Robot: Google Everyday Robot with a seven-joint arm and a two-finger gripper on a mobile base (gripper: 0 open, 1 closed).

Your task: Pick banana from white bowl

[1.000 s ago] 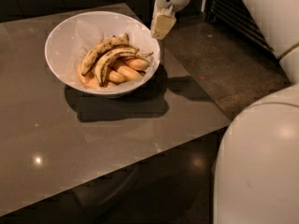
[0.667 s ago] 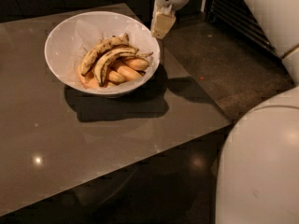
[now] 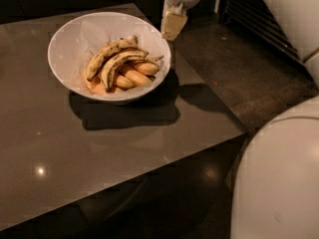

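Banana point(image 3: 115, 63): long, slender, curved, yellow with dark brown streaks and speckles. Lies in white bowl point(image 3: 67, 41), upper left of frame, atop plumper smooth orange-yellow pieces point(image 3: 135, 75). Second speckled banana point(image 3: 105, 55) just beside it, stems meeting toward bowl's right rim. Bowl sits on grey desk point(image 3: 99, 148). Claw point(image 3: 173, 26) at top centre, above desk edge, just past bowl's right rim, apart from fruit. Claw state: cannot tell.

No text can be read, even on the end effector point(image 3: 173, 28) just beside the white bowl point(image 3: 70, 39).
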